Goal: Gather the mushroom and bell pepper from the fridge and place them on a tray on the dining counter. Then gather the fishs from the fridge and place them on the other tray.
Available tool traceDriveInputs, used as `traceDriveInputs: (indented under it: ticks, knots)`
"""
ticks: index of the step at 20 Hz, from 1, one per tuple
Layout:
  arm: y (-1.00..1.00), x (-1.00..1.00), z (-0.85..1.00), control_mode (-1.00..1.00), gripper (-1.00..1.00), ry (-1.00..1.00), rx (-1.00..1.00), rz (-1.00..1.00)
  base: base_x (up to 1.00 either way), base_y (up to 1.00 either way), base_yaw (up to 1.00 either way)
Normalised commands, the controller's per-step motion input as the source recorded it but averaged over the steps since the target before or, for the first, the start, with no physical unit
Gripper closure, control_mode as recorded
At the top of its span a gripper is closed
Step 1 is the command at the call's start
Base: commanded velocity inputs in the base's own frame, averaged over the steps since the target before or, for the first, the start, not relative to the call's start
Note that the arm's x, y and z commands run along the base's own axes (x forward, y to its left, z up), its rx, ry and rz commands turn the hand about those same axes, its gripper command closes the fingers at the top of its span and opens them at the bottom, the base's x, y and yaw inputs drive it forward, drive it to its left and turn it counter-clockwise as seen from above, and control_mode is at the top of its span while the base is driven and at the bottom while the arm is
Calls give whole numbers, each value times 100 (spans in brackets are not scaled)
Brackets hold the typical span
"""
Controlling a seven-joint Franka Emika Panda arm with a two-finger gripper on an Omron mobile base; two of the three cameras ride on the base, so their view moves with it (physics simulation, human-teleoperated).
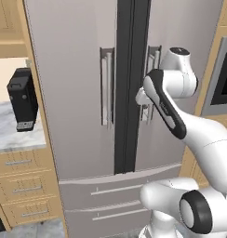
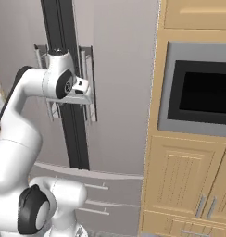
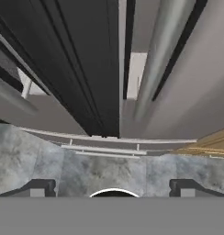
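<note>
The fridge (image 1: pixel 73 69) (image 2: pixel 124 69) stands right in front of me, a dark strip running between its two grey upper doors. My gripper (image 2: pixel 88 95) sits at the right door's vertical bar handle (image 1: pixel 155 56) (image 2: pixel 90 62), with my forearm covering it in the left base view. In the hand view, which looks down along the fridge front (image 3: pixel 192 92), the gripper (image 3: pixel 113 188) is open: its two tips stand wide apart with nothing between them, and the handle (image 3: pixel 164 50) runs just ahead. The mushroom, bell pepper, fishs, both trays and the dining counter are out of view.
A black appliance (image 1: pixel 22 97) stands on a marbled counter left of the fridge, above wooden drawers (image 1: pixel 22 186). A built-in oven (image 2: pixel 203 88) in tan cabinetry (image 2: pixel 184 176) is on the right. The fridge's lower drawers (image 1: pixel 110 190) are shut.
</note>
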Motion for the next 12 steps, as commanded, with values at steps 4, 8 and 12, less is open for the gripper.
traceDriveInputs:
  ticks: [4,8,12]
  knots:
    - [0,0,0,100,-100,0,0,0,-16,77,-2]
    - [0,0,0,100,-100,0,0,0,5,38,-1]
    - [0,0,0,100,-100,0,0,0,7,-8,0]
